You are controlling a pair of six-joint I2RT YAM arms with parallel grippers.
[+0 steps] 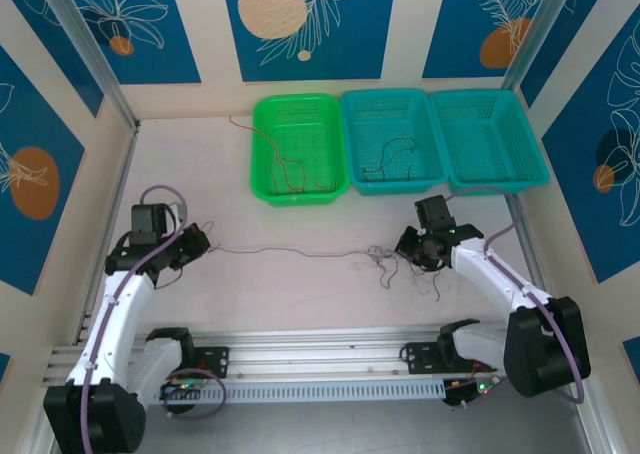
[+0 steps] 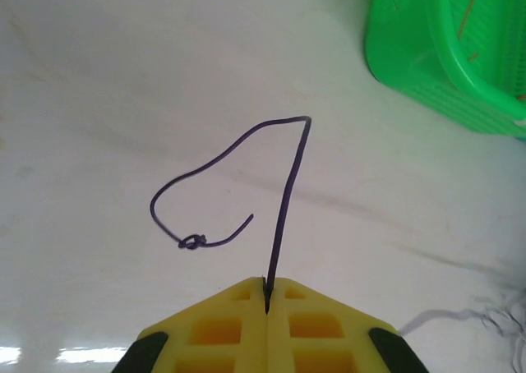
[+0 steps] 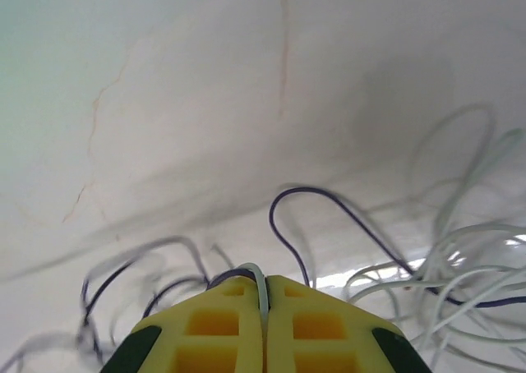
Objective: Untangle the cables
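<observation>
Cables [image 1: 385, 261] lie in a small messy bunch on the white table [image 1: 300, 304], just beside your right gripper [image 3: 265, 289]. That gripper is squeezed tight on a whitish wire [image 3: 260, 276] from the bunch. Your left gripper [image 2: 267, 291] is squeezed tight on a dark wire [image 2: 283, 192], which sticks up and curls round to a little knot [image 2: 191, 242]. One thin strand [image 1: 290, 253] runs across the table from your left gripper to the bunch. Reddish wires [image 1: 290, 169] sit in the green basket [image 1: 262, 124], and a black wire [image 1: 385, 159] sits in the teal basket [image 1: 352, 114] next to it.
</observation>
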